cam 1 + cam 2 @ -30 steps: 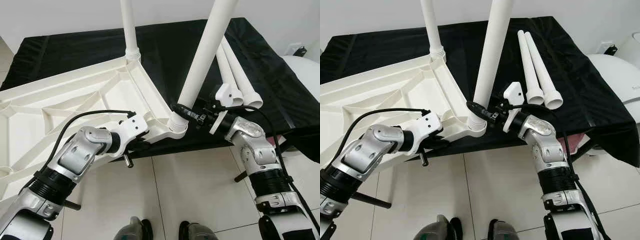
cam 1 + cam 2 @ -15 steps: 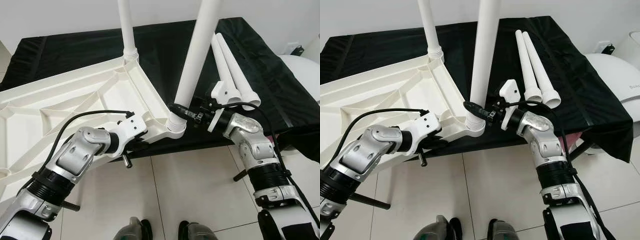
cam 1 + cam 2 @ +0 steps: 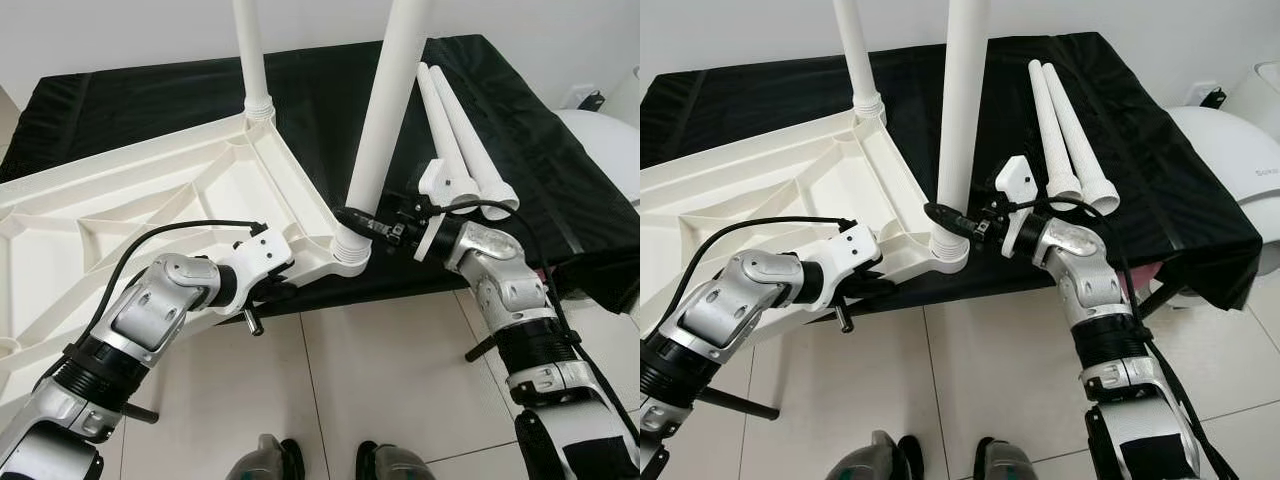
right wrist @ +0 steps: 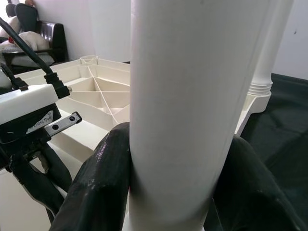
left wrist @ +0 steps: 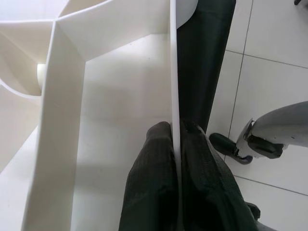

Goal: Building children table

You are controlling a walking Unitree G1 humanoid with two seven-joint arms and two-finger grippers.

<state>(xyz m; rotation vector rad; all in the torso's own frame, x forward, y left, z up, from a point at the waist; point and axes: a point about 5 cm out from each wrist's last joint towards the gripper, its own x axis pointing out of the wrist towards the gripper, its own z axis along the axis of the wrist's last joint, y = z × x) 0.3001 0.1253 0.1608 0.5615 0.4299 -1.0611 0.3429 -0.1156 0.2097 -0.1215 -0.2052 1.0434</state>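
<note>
Two legs stand in tabletop sockets | right end effector clamped on near leg at its base | left end effector pinches tabletop rim | two loose legs lie beyond right end effector on black surface, unfitted

The only lettering, on the white appliance, is too cut off to read.

My right gripper clasps the near table leg, blocking the corner. A far leg stands behind. Two loose legs lie just right. Black cloth between the upright legs lies open, as does the tiled floor below.
</note>
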